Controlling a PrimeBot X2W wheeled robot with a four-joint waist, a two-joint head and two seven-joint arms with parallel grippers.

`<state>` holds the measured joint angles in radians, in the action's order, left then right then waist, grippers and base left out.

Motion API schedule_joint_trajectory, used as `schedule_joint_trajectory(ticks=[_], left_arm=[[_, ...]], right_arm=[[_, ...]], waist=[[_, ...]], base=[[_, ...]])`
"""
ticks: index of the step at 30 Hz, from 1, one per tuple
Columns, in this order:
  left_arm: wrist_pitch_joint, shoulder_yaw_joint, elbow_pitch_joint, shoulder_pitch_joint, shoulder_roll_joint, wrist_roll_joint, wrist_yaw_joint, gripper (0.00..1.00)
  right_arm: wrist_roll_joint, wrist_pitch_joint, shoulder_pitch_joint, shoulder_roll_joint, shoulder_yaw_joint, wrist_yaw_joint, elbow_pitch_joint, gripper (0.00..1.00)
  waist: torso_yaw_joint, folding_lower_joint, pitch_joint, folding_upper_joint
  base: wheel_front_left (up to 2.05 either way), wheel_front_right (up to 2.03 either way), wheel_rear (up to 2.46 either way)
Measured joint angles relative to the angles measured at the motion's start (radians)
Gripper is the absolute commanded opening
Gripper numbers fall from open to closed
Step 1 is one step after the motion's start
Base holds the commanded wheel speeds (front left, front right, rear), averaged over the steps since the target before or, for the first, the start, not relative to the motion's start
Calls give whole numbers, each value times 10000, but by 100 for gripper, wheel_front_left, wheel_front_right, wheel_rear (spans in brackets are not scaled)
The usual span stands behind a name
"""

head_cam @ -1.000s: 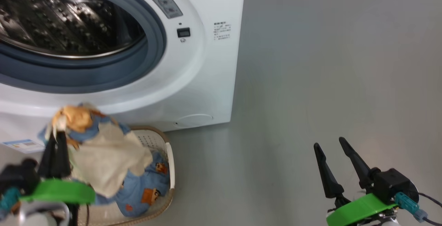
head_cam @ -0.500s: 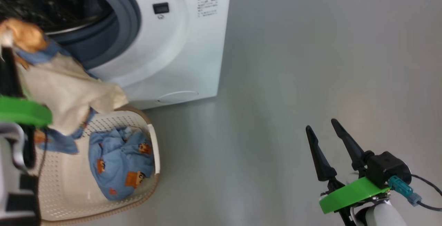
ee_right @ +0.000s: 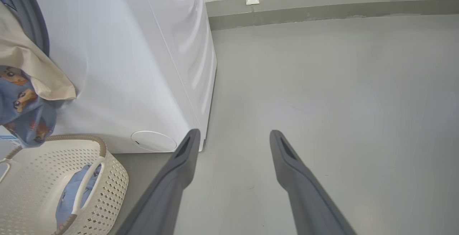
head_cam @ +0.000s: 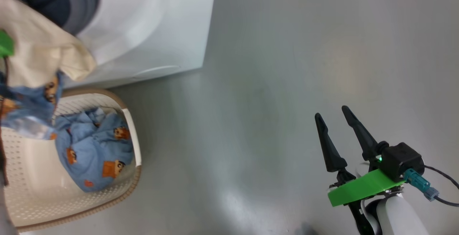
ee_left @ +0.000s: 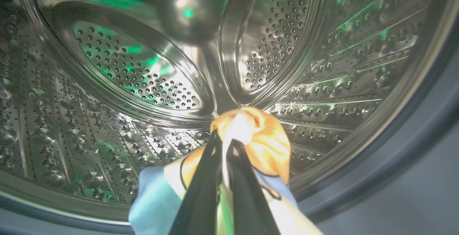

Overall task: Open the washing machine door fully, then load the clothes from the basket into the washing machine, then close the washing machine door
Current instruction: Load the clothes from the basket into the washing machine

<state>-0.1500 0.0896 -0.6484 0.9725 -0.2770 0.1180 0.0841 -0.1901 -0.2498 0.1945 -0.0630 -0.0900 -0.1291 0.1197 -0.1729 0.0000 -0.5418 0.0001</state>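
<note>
On the far left my left gripper (ee_left: 225, 140) is pinched tight on a garment (ee_left: 267, 145), fingers together with an orange fold bunched at their tips. A grip at one high point lets the rest of the cloth fall clear below. That wrist camera looks straight into the steel drum (ee_left: 143, 80), with the gasket (ee_left: 412, 149) curving round the right side. I judge the hand is at the mouth of the washer (head_cam: 150, 30), and the piece is not yet let go inside. From the head camera the cream and blue cloth drapes down the washer's front, its blue tail hanging over the back of the basket (head_cam: 131, 134). I'd want that tail over the gasket lip before opening, or it may drag back out. The basket sits on the floor just in front of the washer, under the opening, which makes each lift short. More clothes (head_cam: 93, 149), a blue bundle, lie at its right end, so loading looks partway done. Further right is bare floor (head_cam: 269, 84), then my right gripper (head_cam: 331, 111), fingers spread and empty, well apart from the basket and the washer. It is parked there, I take it, so it cannot foul the working arm.
</note>
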Motion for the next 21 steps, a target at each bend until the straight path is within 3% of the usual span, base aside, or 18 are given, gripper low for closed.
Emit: schedule_joint_trajectory(ticks=[12, 17, 21], left_arm=[[696, -213, -1540, 2063, -550, -90, -33, 0], [-6, -466, -1607, 2701, -713, -399, -109, 0], [-803, -706, -1515, 3035, -888, -719, -462, 0]], right_arm=[[-309, -2, 320, 111, -96, 0, -201, 100], [-529, -2, 430, 115, -240, 0, -284, 100], [-671, -4, 589, 121, -359, 0, -282, 100]], waist=[[-516, 0, -1442, 0], [-604, 0, -1935, 0], [-674, 0, -2283, -1]], base=[[0, 0, 0], [0, 0, 0], [0, 0, 0]])
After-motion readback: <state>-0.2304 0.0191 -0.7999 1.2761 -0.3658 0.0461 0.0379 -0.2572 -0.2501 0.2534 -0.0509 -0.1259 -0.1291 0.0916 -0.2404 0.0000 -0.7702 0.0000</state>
